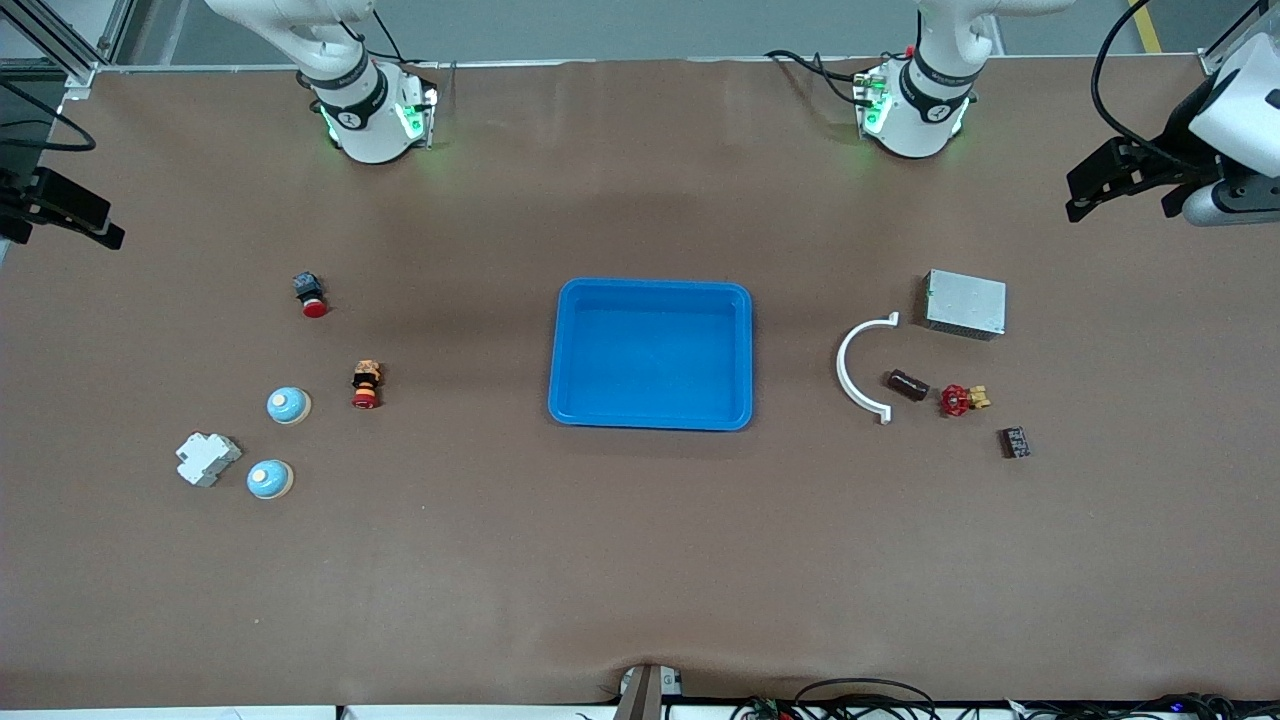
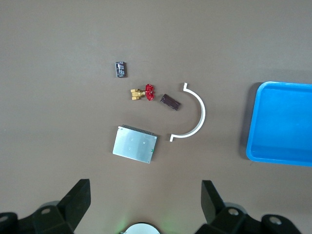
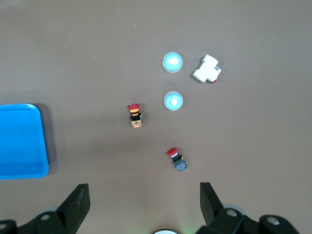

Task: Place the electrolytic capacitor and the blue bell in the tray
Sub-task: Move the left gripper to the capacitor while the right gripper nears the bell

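I see the blue tray (image 1: 650, 355) lying in the middle of the bench (image 1: 640, 560) with nothing in it. The electrolytic capacitor (image 1: 909, 385), a dark brown cylinder, lies on its side toward the left arm's end, between a white curved bracket (image 1: 858, 368) and a red-handled brass valve (image 1: 962, 400). A small black component (image 1: 1015, 441) sits nearer the front camera than the valve, and a grey metal box (image 1: 965, 303) lies farther back. Toward the right arm's end I have two blue bells (image 1: 288, 405) (image 1: 269, 480), the nearer one beside a white plastic block (image 1: 207, 459). Two red-capped push buttons (image 1: 366, 385) (image 1: 310, 294) lie farther back. The left pincer (image 2: 146, 204) hangs open above the bench by the metal box; the right pincer (image 3: 144, 204) hangs open above the bench by the push buttons. Neither holds anything.
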Motion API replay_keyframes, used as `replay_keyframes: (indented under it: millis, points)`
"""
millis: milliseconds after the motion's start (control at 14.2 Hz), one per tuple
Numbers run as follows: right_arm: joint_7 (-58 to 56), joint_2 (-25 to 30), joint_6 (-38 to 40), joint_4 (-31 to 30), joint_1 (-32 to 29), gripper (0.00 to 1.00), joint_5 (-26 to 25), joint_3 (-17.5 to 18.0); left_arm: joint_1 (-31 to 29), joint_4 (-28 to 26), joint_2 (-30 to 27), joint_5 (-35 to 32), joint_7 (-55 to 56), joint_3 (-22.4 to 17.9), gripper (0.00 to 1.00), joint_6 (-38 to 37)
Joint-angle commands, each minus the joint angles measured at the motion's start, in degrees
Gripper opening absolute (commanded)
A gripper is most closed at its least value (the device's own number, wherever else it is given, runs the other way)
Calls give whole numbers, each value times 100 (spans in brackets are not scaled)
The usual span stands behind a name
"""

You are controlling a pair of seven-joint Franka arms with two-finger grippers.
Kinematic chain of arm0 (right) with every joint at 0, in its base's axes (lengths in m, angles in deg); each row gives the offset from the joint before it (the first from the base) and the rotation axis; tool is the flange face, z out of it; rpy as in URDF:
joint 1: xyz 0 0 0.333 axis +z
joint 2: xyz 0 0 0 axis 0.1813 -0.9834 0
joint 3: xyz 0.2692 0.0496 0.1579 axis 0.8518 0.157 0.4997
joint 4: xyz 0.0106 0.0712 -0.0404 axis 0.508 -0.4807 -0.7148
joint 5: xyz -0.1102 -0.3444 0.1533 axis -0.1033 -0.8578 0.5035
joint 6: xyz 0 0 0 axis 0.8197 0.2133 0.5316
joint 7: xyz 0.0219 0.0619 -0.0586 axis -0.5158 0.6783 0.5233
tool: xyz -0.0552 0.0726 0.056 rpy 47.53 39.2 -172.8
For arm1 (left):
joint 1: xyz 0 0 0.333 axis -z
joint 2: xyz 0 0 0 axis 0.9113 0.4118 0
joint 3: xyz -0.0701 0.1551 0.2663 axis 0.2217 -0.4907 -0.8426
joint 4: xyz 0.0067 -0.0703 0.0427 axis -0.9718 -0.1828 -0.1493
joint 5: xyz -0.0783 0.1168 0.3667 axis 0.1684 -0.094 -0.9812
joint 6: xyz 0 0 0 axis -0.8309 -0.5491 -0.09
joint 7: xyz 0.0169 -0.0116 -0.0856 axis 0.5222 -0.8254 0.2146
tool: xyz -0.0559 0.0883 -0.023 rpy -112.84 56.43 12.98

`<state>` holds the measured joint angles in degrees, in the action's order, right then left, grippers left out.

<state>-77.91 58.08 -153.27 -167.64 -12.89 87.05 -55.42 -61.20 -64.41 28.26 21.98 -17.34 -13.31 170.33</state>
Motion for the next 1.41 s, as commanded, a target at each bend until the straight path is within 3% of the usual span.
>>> replay_keyframes:
  millis: [0,424,706,988,1341]
  points:
    - [35,18,16,-7,77,100,39,-54,-9,142,55,-6,-30,-6,100,-109]
    - [35,18,16,-7,77,100,39,-63,-18,387,387,-128,-29,-6,100,-109]
    - [35,10,-11,-7,77,100,48,-54,-228,126,634,-147,-12,12,100,-109]
    - [-53,18,-607,-462,-2,100,136,-89,-264,-463,599,2,610,20,100,75]
    - [-53,-26,-1337,-1411,-125,100,119,-98,-448,-1991,301,300,1059,21,100,1382]
